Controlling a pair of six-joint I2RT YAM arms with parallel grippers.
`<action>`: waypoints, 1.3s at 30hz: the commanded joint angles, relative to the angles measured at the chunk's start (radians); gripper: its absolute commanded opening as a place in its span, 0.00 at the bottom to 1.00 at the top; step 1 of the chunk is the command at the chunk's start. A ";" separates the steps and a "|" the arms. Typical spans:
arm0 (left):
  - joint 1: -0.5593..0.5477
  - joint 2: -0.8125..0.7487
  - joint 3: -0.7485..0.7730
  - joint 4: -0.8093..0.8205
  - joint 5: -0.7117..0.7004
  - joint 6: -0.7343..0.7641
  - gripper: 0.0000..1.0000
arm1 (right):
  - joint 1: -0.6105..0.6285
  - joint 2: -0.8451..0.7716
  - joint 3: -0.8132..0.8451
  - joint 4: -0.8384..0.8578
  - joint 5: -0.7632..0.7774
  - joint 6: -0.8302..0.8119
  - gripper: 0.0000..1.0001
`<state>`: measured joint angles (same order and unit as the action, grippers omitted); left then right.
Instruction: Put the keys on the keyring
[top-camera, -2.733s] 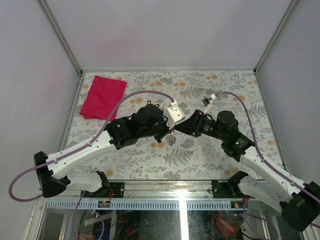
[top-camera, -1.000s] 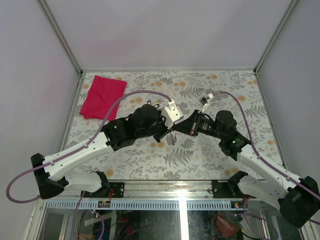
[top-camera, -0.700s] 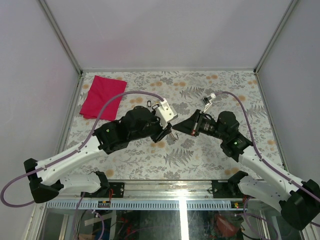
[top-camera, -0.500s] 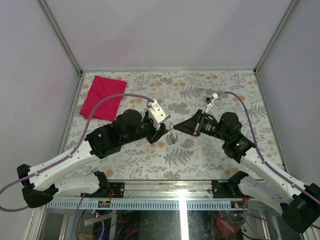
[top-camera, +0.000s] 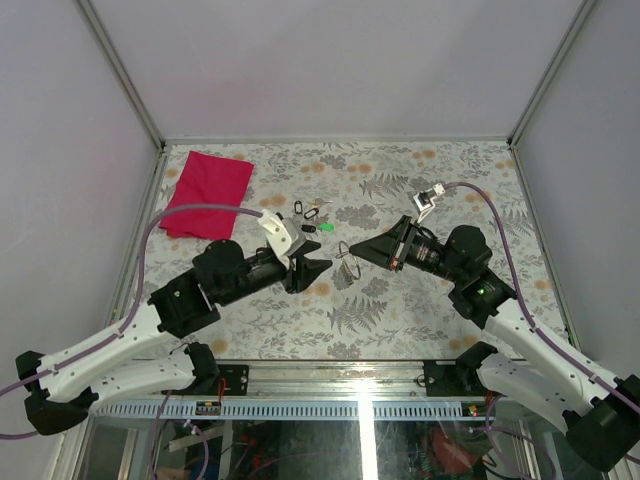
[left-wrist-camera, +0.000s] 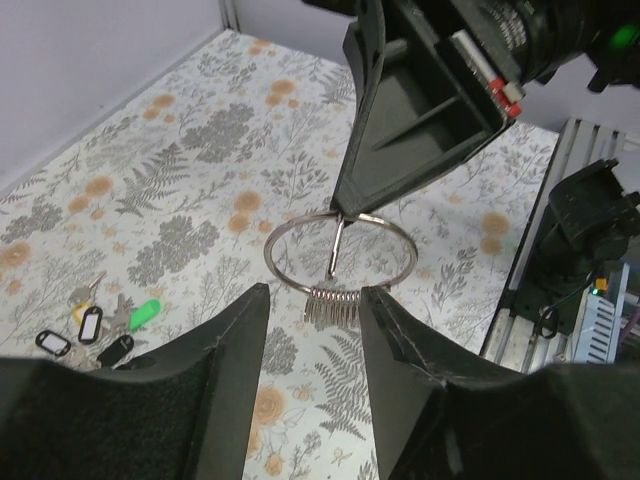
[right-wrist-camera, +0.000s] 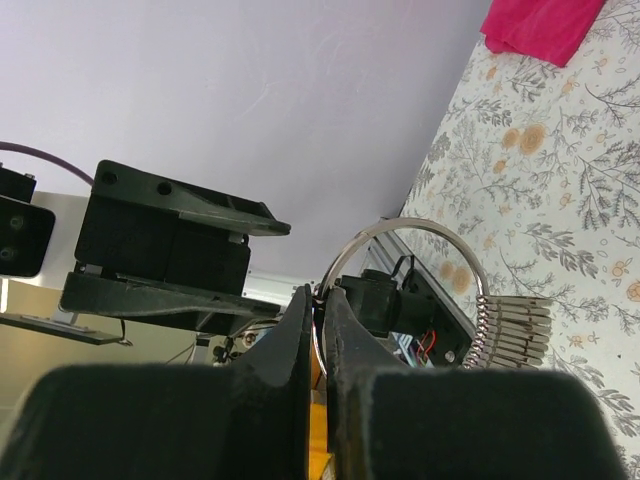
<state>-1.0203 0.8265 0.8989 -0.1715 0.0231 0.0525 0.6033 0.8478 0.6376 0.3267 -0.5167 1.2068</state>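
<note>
My right gripper (top-camera: 357, 252) is shut on the keyring (top-camera: 347, 260), a thin silver wire ring with a row of smaller silvery loops hanging from it, held above the table's middle. The keyring shows in the left wrist view (left-wrist-camera: 340, 252) and in the right wrist view (right-wrist-camera: 415, 262), pinched at its rim between my right gripper (right-wrist-camera: 322, 300). My left gripper (top-camera: 312, 266) is open and empty, just left of the ring; in its own view the left gripper (left-wrist-camera: 312, 300) frames the ring from in front. The keys (top-camera: 309, 212) lie on the table behind it, also in the left wrist view (left-wrist-camera: 92, 330).
A tiny bright green piece (top-camera: 326, 227) lies beside the keys, also in the left wrist view (left-wrist-camera: 144, 313). A red cloth (top-camera: 206, 192) lies at the back left corner. Metal frame posts and walls border the patterned table (top-camera: 440, 300).
My left arm has risen and drawn back slightly to the left, away from the right gripper, uncovering the keys and green piece. The right gripper now holds the keyring, shifted slightly.
</note>
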 joint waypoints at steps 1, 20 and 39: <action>-0.004 0.007 0.001 0.135 0.038 -0.035 0.44 | 0.006 -0.025 0.049 0.096 -0.001 0.053 0.00; -0.003 0.078 0.019 0.167 0.038 0.030 0.37 | 0.006 -0.013 0.028 0.202 -0.040 0.134 0.00; -0.003 0.074 0.044 0.160 0.034 0.071 0.37 | 0.006 -0.010 0.022 0.193 -0.052 0.126 0.00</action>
<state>-1.0203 0.9150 0.9043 -0.0814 0.0631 0.1017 0.6033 0.8455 0.6376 0.4469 -0.5423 1.3293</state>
